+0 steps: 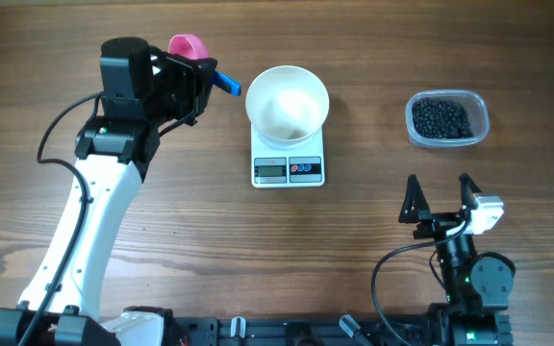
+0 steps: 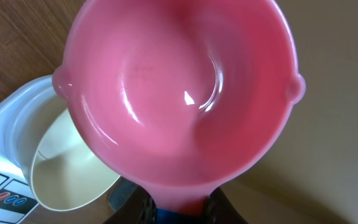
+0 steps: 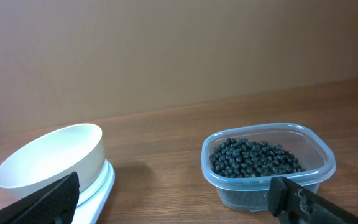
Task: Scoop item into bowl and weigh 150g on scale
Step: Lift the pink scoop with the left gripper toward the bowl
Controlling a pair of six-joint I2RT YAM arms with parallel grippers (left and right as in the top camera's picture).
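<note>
My left gripper (image 1: 198, 85) clamps scoop (image 1: 188, 45), upper left; right gripper (image 1: 440, 194) wide open, lower right. Txt on scale (image 1: 289, 170) too small to read.

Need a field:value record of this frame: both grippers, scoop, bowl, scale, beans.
left gripper: shut on the scoop's blue handle
scoop: pink, empty, held left of the bowl
bowl: white, sits on the scale, no beans visible inside
scale: centre of table, display too small to read
beans: all in the clear tub, right of the scale
right gripper: open, holding nothing, near side of the tub, apart from it
</note>
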